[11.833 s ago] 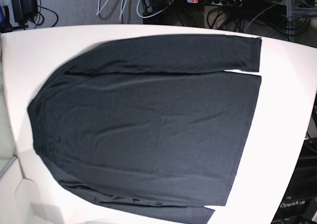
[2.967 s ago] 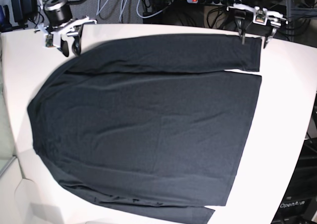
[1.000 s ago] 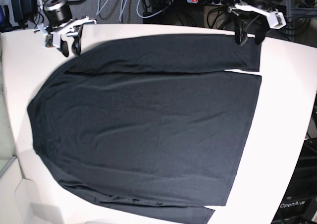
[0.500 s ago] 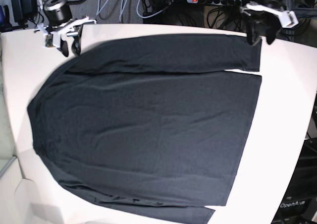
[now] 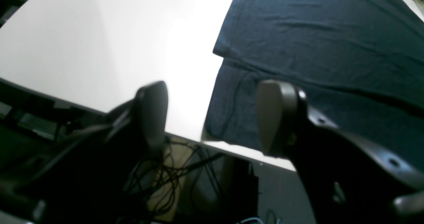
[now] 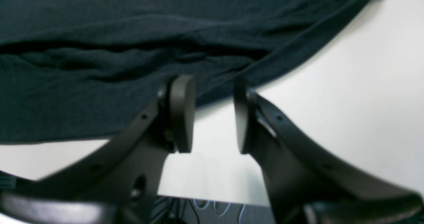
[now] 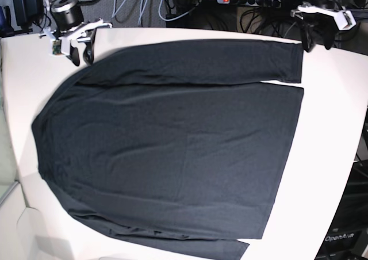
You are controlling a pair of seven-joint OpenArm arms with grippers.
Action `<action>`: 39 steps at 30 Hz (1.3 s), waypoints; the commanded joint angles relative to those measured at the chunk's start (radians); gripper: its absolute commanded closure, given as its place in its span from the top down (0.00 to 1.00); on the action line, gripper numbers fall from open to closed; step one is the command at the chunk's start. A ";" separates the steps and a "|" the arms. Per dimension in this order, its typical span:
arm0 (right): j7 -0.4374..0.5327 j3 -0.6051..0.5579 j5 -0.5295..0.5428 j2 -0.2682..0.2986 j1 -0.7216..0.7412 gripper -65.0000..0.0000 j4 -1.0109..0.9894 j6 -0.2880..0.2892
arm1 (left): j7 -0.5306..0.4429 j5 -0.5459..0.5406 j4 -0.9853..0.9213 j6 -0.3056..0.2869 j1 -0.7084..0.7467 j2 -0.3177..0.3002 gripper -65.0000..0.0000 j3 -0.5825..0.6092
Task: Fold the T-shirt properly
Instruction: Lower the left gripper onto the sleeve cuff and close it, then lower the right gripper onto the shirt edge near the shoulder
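T-shirt lies flat on the white worktop, no print or label visible. Left gripper spread wide, empty, just past the sleeve cuff at the far edge. Right gripper part open, empty, beside the shoulder. "OpenArm" lettering legible at bottom right.

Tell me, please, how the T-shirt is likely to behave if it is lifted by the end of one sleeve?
The T-shirt would probably hang limp: soft ripples near the shoulder suggest thin knit. Lying flat and broad on the white table, its body would likely drag and bunch behind a lifted sleeve. It looks light, so it may slide rather than resist.
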 commanded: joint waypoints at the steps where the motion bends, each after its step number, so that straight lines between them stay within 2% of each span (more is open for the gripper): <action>1: 0.025 0.004 0.003 0.009 -0.008 0.33 0.013 0.010 | 0.001 0.014 -0.002 -0.002 -0.013 -0.008 0.63 -0.005; 7: 0.025 0.004 0.003 0.006 -0.011 0.33 0.013 0.010 | 0.038 0.014 -0.059 -0.001 -0.028 0.043 0.63 -0.008; 12: 0.025 0.004 0.003 0.009 -0.013 0.33 0.013 0.010 | 0.042 0.014 -0.082 -0.001 -0.044 0.044 0.63 0.000; 16: 0.025 0.004 0.003 0.007 -0.013 0.33 0.013 0.010 | 0.114 0.014 -0.117 -0.001 -0.047 0.069 0.63 -0.009; 19: 0.025 0.004 0.003 0.007 -0.014 0.33 0.013 0.010 | 0.117 0.014 -0.137 -0.001 -0.048 0.092 0.63 -0.009; 30: 0.025 0.005 0.003 0.009 -0.016 0.33 0.013 0.010 | 0.127 0.014 -0.141 -0.002 -0.081 0.105 0.63 0.001; 34: 0.025 0.005 0.003 0.009 -0.016 0.33 0.013 0.010 | 0.217 0.014 -0.143 -0.004 -0.099 0.107 0.63 -0.008; 39: 0.025 0.005 0.003 0.007 -0.016 0.33 0.013 0.010 | 0.239 0.014 -0.148 -0.004 -0.114 0.128 0.62 -0.006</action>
